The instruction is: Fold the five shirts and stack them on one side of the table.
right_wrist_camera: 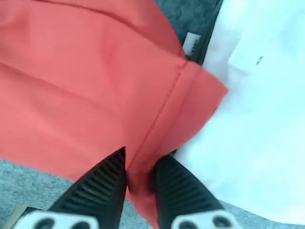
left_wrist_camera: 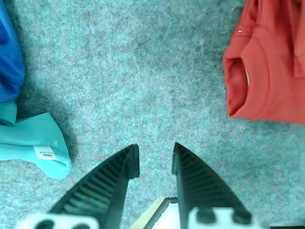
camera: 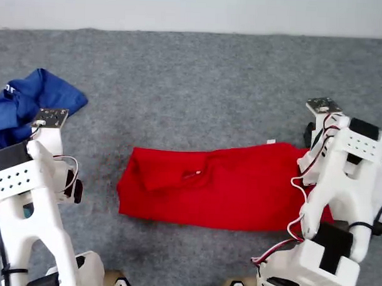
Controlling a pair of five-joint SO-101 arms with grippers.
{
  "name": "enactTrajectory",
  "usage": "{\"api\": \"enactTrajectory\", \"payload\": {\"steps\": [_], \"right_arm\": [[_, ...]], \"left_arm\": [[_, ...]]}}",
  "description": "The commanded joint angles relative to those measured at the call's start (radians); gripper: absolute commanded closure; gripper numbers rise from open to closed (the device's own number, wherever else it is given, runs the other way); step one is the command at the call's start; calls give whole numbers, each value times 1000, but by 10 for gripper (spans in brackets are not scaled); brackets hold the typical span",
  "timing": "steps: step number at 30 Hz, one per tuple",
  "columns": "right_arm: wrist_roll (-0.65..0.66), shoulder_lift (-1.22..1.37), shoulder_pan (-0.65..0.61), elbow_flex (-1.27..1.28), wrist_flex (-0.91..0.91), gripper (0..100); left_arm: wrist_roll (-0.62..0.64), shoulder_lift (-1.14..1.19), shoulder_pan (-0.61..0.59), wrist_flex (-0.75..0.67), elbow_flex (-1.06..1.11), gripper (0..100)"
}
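A red shirt (camera: 214,188) lies folded into a long strip across the middle of the grey table. My right gripper (right_wrist_camera: 139,174) is shut on the red shirt's (right_wrist_camera: 95,95) hem at its right end, with fabric pinched between the fingers. Beside that hem lies a white shirt (right_wrist_camera: 257,124). My left gripper (left_wrist_camera: 156,155) hovers open over bare carpet, short of the red shirt's collar end (left_wrist_camera: 267,71). A blue shirt (camera: 29,100) lies crumpled at the far left. A teal shirt (left_wrist_camera: 33,143) lies next to the blue one (left_wrist_camera: 7,57).
The grey carpet (camera: 199,80) covers the table up to a pale wall at the back. The left arm (camera: 32,194) stands at the front left and the right arm (camera: 339,204) at the front right, over the red shirt's end.
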Motion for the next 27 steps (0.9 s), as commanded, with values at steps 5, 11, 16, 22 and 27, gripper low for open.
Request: {"api": "enactTrajectory", "payload": {"steps": [5, 11, 16, 22, 27], "right_arm": [[3, 15, -104, 8, 44, 988], [-66, 15, -234, 2, 41, 988], [-106, 16, -321, 2, 44, 988], [-106, 21, -337, 5, 44, 988], [-106, 22, -338, 8, 44, 988]], "left_arm": [[5, -25, -2, -3, 10, 870], [-20, -25, -2, -5, 22, 870], [-20, -25, -2, -5, 24, 870], [-20, -25, -2, -5, 24, 870], [-20, -25, -2, -5, 24, 870]]}}
